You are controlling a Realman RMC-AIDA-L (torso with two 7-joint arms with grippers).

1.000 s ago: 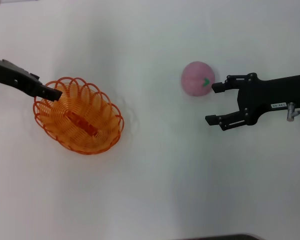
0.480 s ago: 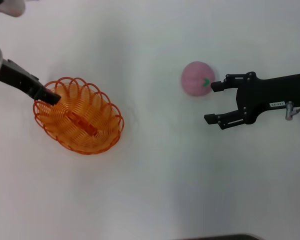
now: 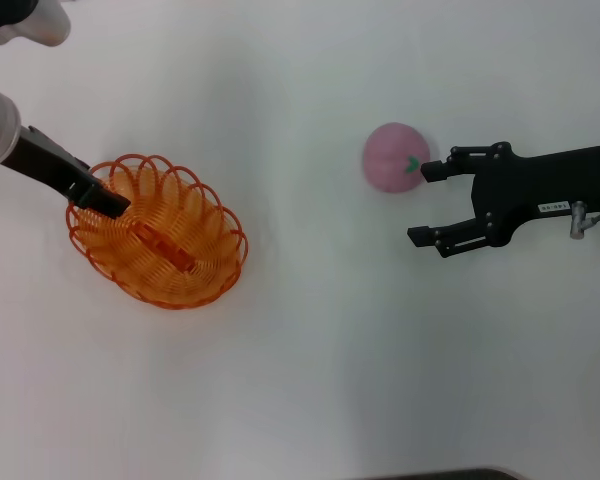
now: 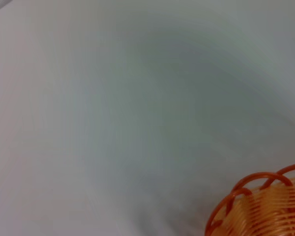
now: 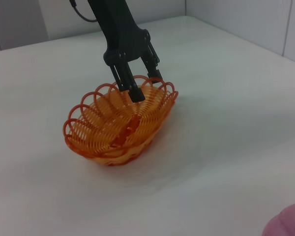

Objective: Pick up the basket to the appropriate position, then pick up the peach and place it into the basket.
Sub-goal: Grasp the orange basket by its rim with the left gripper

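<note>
Item, the basket (image 3: 158, 232): we are finding it flat on the white desk (image 3: 310, 380) on our left side, in the same spot and at the same angle as a second ago. Item, the left hand (image 3: 102, 198): we are seeing it at the basket's far-left scalloped rim, and in the right wrist view its two fingers are straddling that rim, one inside the bowl and one outside, with a gap between them, so we are judging it open rather than clamped. Over the last second the left arm has been swinging: its wrist has come into the head view's upper-left corner and the forearm has turned steeper, while the fingertips have stayed at the same rim loop. We are reading this as the arm settling its approach for a grip, with the basket not yet lifted. Item, the peach (image 3: 394, 157): we are finding it on the desk on our right, well apart from the basket. Item, the right hand (image 3: 429, 203): it is holding spread wide open, its upper fingertip just beside the peach's green leaf mark, barely changed from before, so the peach step is not yet begun.
</note>
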